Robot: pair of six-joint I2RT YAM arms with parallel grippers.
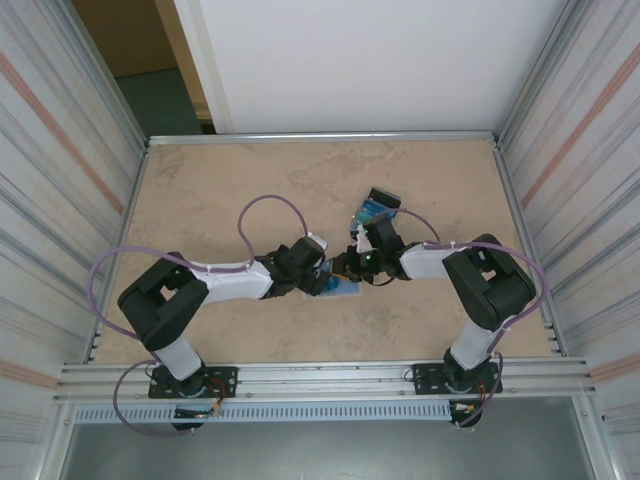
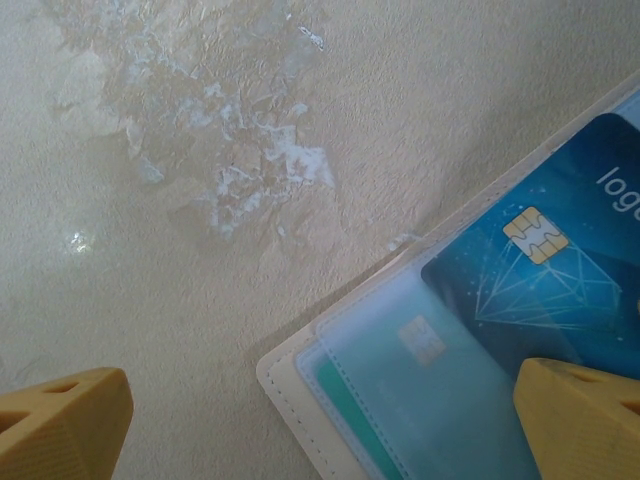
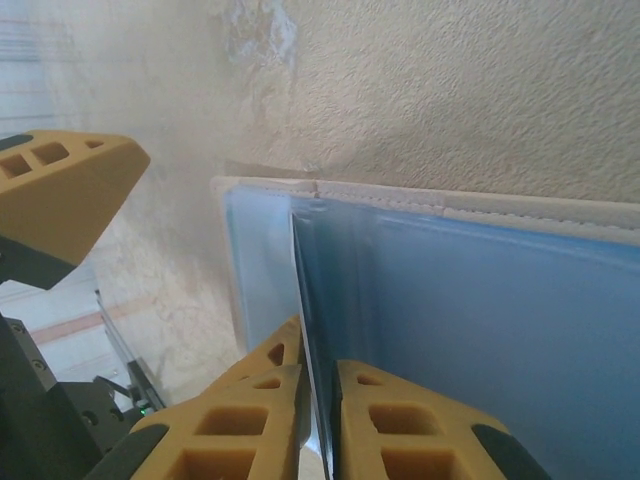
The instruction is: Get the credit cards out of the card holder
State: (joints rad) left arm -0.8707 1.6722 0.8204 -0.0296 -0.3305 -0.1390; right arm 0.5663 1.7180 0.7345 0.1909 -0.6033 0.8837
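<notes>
Carrying everything here, a beige marbled desk [image 1: 220, 190] lies between corrugated metal walls, and both white-and-black arms reach in from its near edge to meet around its middle.

At that meeting point a small flat card holder [image 1: 343, 288] with a cream-tan stitched border and a pale blue inner face lies open on the desk. The left wrist view shows one corner of it [image 2: 290, 375], with clear plastic sleeves layered inside. Out of its sleeve is a dark blue plastic card [image 2: 540, 260] bearing a gold chip and a white line-drawn diamond. The frosted sleeve beside it holds a teal card [image 2: 400, 390], whose chip shows faintly through the plastic.

Farther back on the desk, just beyond the right arm's wrist, a small cluster of loose cards [image 1: 376, 207] in teal-blue and black lies apart from the holder.

The left gripper [image 2: 320, 420] hangs over the holder's corner with its yellow ribbed fingers [image 2: 60, 425] spread wide: one is above bare desk, the other above the sleeves. Whether either touches anything I cannot tell.

The right gripper [image 3: 318, 400] is pinched tight on the dark blue card, seen edge-on rising from the pale blue face [image 3: 480, 300].
</notes>
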